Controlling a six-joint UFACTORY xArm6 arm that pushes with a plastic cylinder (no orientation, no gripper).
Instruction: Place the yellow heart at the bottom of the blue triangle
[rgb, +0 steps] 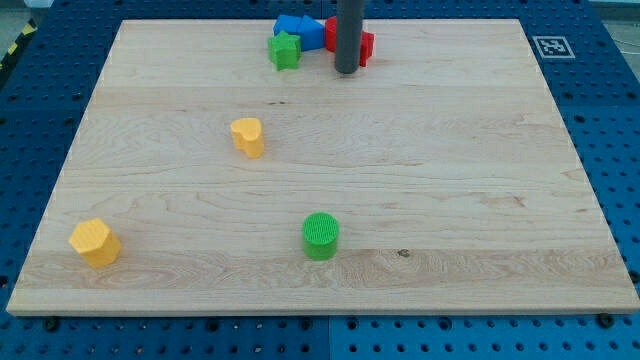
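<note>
My tip (346, 71), a bare rod without jaws, stands among the red block (364, 44), blue triangle (297, 29) and green block (285, 50). Yellow heart (247, 136) lies at seven o'clock, well apart.

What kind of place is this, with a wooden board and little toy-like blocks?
Probably a robotics lab bench. A wooden board lies on a blue perforated table, a printed marker tag sits at its corner, and my tip stands among coloured blocks.
</note>
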